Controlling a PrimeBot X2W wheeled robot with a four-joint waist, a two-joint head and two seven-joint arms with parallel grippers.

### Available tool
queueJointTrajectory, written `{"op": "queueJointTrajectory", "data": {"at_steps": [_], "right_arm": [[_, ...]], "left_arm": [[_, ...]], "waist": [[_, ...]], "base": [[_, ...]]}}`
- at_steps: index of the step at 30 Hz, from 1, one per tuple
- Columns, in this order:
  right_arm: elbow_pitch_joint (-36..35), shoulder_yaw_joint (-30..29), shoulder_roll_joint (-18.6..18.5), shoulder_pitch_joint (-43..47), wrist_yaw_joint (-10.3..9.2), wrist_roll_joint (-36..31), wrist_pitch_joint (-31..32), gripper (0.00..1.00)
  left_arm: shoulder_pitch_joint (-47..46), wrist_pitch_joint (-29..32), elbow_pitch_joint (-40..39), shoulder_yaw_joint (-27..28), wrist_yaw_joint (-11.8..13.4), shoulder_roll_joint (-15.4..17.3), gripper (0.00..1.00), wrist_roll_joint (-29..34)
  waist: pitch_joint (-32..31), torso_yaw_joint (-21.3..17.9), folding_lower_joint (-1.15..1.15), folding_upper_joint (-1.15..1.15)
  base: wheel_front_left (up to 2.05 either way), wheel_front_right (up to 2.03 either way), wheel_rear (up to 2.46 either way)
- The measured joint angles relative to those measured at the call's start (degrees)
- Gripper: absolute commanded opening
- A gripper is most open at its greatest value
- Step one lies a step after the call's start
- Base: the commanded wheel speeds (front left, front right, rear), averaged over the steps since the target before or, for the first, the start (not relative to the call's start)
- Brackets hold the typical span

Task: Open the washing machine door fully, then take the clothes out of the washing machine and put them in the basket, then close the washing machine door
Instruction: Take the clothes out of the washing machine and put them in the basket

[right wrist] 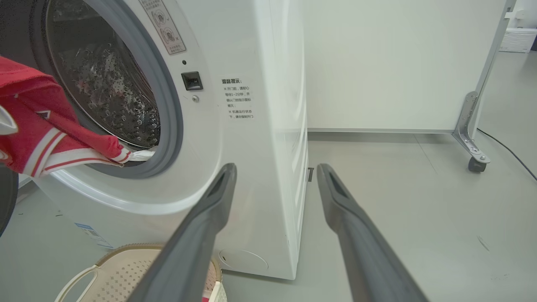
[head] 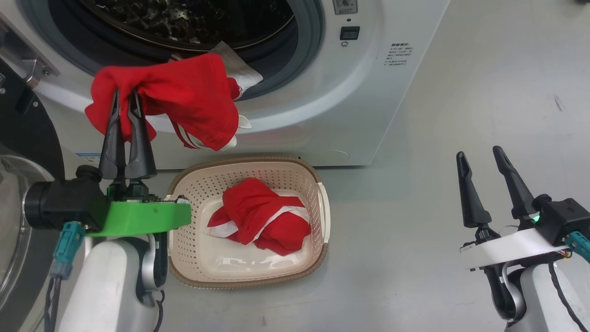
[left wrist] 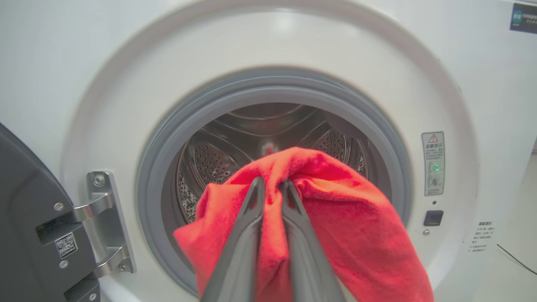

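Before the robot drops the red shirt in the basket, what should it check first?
1. Grip: left pincer shut on the red shirt: ok.
2. Shirt free of the machine: its white trim lies on the grey gasket: not ok.
3. Shirt above the basket: it hangs at the drum mouth: not ok.
4. Room in the basket: one other red garment inside, space left: ok.
5. Right pincer open, off to the side: ok.
6. More clothes in the drum: cannot tell.
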Motion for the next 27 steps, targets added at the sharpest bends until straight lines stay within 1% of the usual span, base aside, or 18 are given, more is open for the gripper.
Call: {"op": "queueJointTrajectory", "data": {"at_steps": [5,13,17,20,27], "right_arm": [[-0.4,-0.1,-0.3,0.1,0.0,0.0,0.0,1.0],[-1.4,0.7,-0.3,0.1,0.0,0.0,0.0,1.0],[-1.7,1.2,-0.3,0.0,0.0,0.0,0.2,1.0],[-2.1,1.4,-0.2,-0.2,0.0,0.1,0.2,1.0],[-2.3,1.9,0.0,-0.9,0.01,0.6,0.2,1.0]], "left_arm": [[2.6,0.0,0.0,-1.5,0.0,0.0,0.0,0.2],[6.9,0.3,4.3,-3.6,0.1,-0.1,0.0,-1.5],[7.2,0.9,7.5,-4.2,0.1,-0.1,0.0,-2.4],[7.2,1.5,10.5,-4.3,0.1,-0.2,0.0,-4.4],[6.8,3.2,18.6,-3.8,0.1,-0.3,0.0,-6.4]], "waist": [[0.1,0.7,0.0,0.0],[1.0,0.6,0.0,0.0],[2.0,0.2,0.0,0.0],[2.8,-0.3,0.0,0.0],[5.2,-2.2,0.0,0.0]], "base": [[0.0,0.0,0.0],[0.0,0.0,0.0],[0.0,0.0,0.0],[0.0,0.0,0.0],[0.0,0.0,0.0]]}}
